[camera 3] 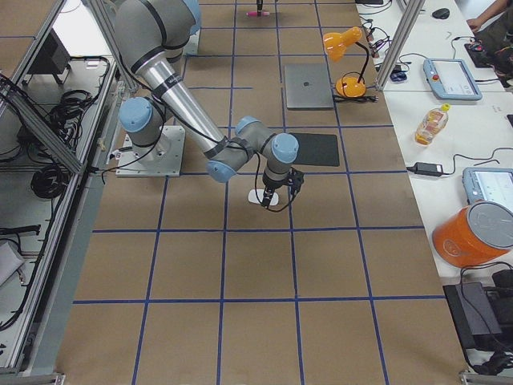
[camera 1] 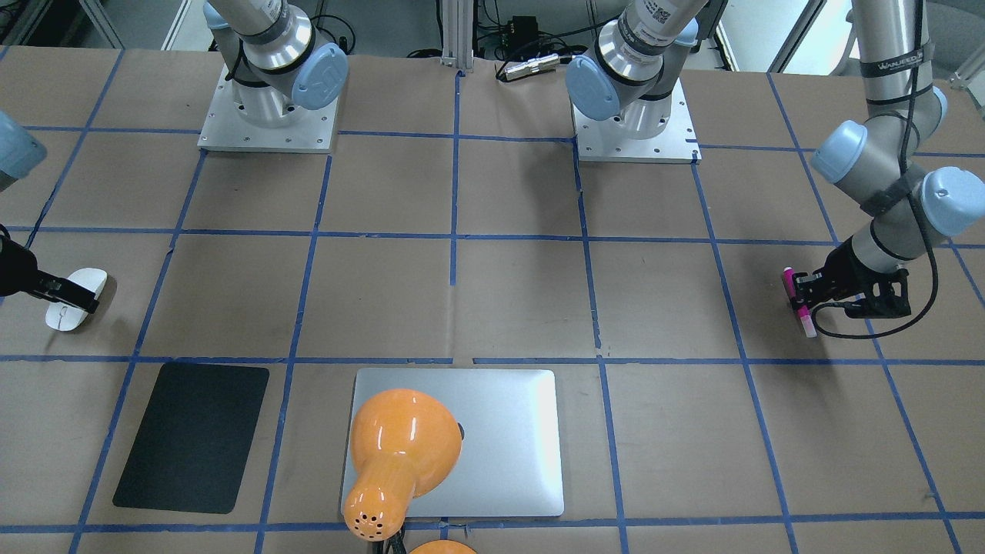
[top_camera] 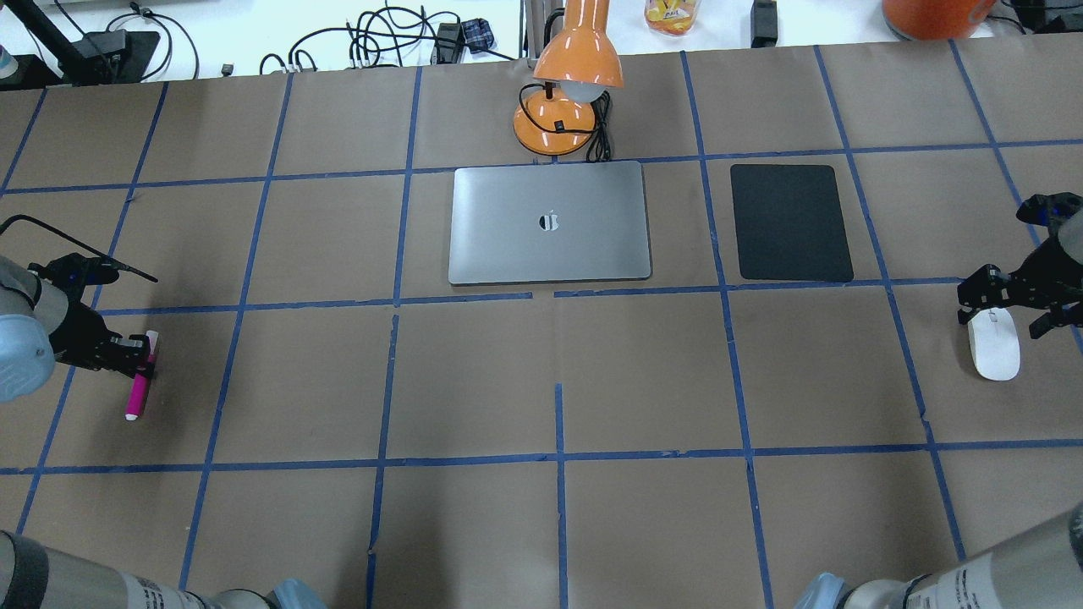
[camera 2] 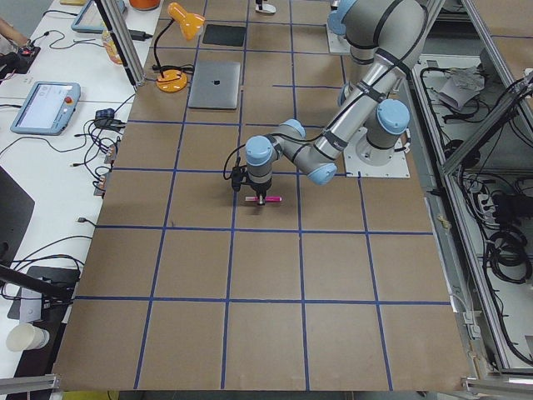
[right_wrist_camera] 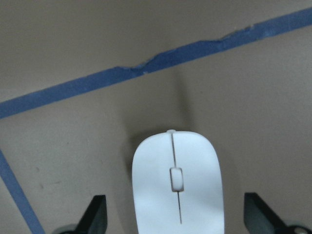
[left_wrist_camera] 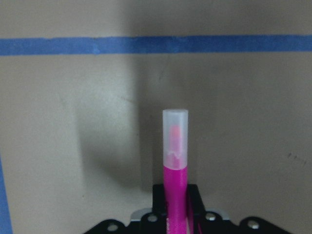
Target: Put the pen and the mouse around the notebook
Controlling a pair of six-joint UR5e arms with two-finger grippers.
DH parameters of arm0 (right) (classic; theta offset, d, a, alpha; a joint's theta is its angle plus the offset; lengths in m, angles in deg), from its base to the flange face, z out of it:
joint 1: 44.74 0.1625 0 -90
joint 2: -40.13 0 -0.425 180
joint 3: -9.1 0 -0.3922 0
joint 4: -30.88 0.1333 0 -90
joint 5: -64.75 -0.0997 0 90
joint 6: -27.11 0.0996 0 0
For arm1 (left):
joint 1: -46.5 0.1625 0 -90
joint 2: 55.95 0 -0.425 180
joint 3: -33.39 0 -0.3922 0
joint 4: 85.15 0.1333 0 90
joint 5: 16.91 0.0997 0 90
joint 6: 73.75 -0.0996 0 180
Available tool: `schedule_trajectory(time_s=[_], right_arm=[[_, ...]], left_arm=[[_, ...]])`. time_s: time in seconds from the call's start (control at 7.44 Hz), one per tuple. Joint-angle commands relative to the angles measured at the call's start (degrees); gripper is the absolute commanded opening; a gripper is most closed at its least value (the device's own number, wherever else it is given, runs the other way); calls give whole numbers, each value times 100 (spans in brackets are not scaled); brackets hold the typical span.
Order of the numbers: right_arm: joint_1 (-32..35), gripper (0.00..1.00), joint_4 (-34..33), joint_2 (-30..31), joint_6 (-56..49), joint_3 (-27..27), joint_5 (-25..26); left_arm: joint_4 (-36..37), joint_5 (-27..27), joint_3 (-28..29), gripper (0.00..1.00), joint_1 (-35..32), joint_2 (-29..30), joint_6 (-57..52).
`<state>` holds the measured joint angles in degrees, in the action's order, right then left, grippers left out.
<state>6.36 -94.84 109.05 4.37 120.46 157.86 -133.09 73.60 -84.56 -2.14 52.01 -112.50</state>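
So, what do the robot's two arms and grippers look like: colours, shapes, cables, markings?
The left arm and the right arm are silver-grey tubes with rounded pale-blue joint caps. A black strap with white lettering and a thin black cable run on the left one. The left gripper and the right gripper are black.

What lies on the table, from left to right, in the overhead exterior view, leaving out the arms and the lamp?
pink pen → silver laptop → black pad → white mouse
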Motion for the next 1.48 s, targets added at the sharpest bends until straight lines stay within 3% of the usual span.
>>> schedule_trajectory(time_s=[0.0, 0.4, 0.54, 0.94, 1.21, 1.34], right_arm=[[-3, 100, -109, -159, -37, 8, 76], [50, 100, -40, -124, -20, 17, 226], [50, 95, -13, -124, -20, 17, 208], [50, 85, 4, -151, -37, 17, 234], [50, 53, 4, -116, -37, 17, 409], [50, 49, 4, -124, -37, 25, 436]], left_arm=[[-940, -86, 0, 0, -241, -466, 1466], [-1358, -69, 9, 0, -2134, -1021, 4524], [-1349, -60, 26, 0, -2759, -1075, 5648], [-1164, -104, 578, 0, -4982, -821, 9522], [-833, -113, 624, 0, -5636, -506, 11958], [-326, -113, 624, 0, -5970, -165, 12805]])
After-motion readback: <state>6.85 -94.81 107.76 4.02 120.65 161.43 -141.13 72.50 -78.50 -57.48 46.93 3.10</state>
